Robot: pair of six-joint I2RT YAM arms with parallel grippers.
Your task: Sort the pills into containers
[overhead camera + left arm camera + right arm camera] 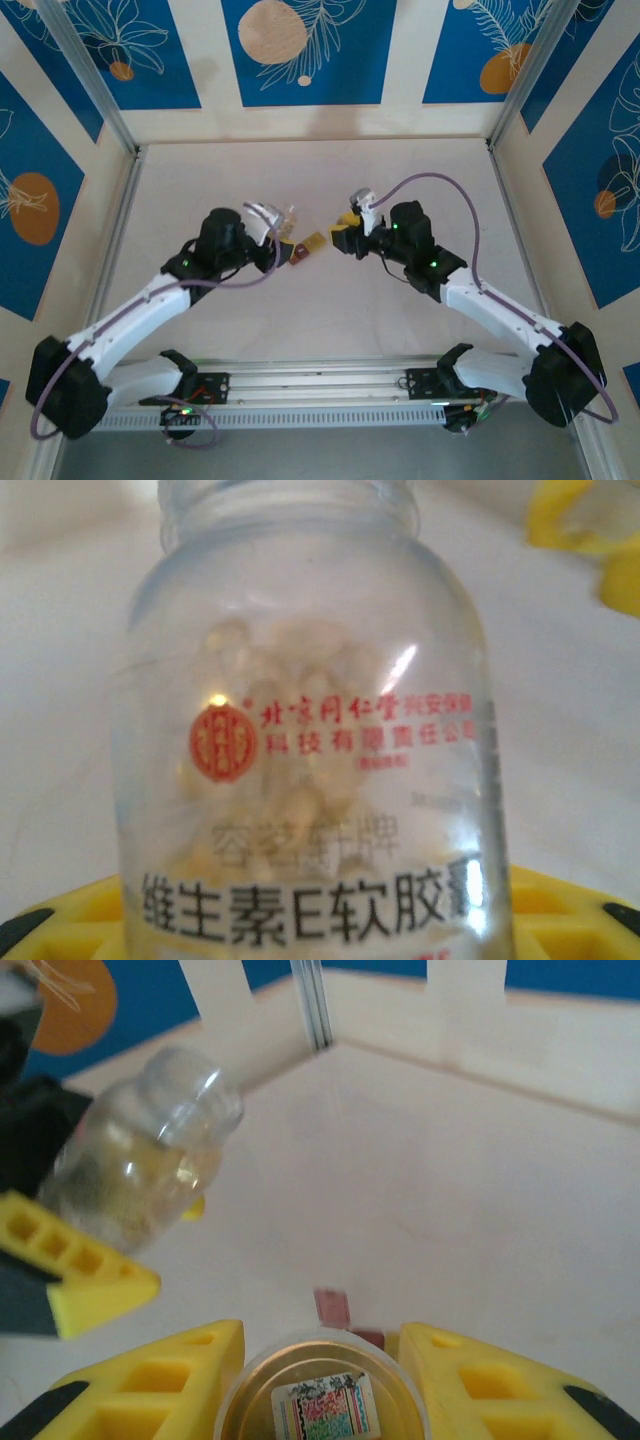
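My left gripper [272, 232] is shut on a clear glass bottle [310, 730] with red and black print. It holds several pale yellow pills [285, 790], and its mouth is uncapped. The same bottle [140, 1160] hangs tilted at the left of the right wrist view. The containers lie on the table between the arms: a dark red box [294, 254] joined to a yellow one [312, 243]. My right gripper [320, 1385] is shut on a round cap [320, 1400], its gold inside and sticker facing the camera. The dark red box [333, 1306] sits just beyond the cap.
The pale table [320, 320] is walled by blue and cream panels [310, 50] at the back and sides. Metal corner posts [95, 80] stand at the back left and right. A purple cable [440, 180] loops over the right arm.
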